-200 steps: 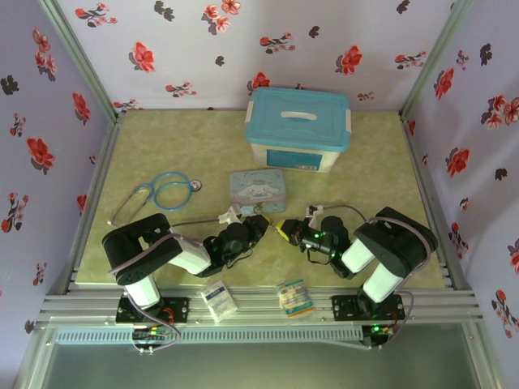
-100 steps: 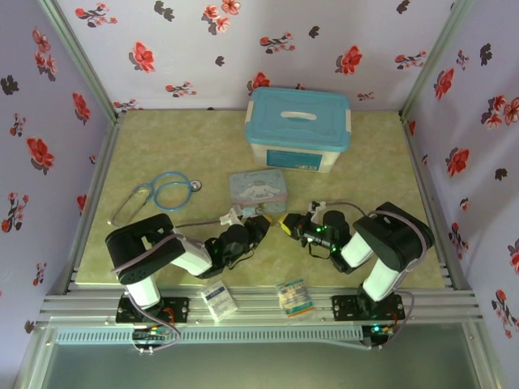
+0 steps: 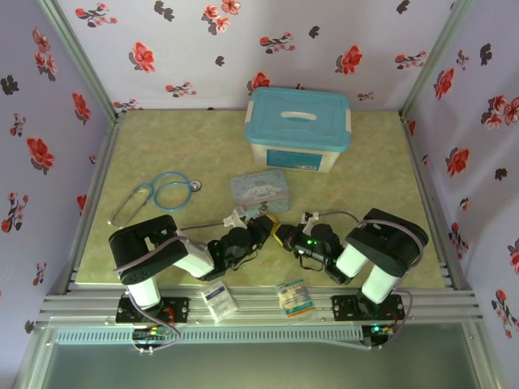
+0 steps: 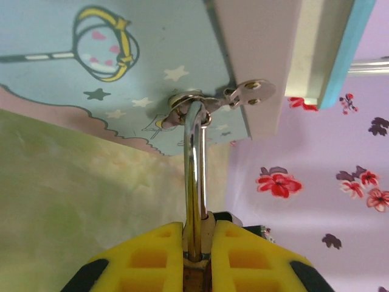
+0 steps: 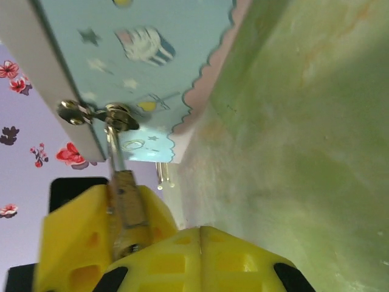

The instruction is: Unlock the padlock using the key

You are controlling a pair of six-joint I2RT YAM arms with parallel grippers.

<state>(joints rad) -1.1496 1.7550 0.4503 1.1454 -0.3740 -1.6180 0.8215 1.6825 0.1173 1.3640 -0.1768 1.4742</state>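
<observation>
Well left of the cartoon tin a blue stethoscope lies on the green table. At the tin's near edge, my left gripper has its yellow fingers pinched on the padlock. The brass body sits between the pads, and the silver shackle runs up from them through the hasp on the tin's side, so the lock hangs from the tin itself. Just right of that, still at the tin's near edge, my right gripper has its fingers pressed flat together. Its tips are close beside the left claw's finger and the lock's body. I cannot tell whether the key is nipped between them. Beyond the tin stands a white storage box with a blue lid.
</observation>
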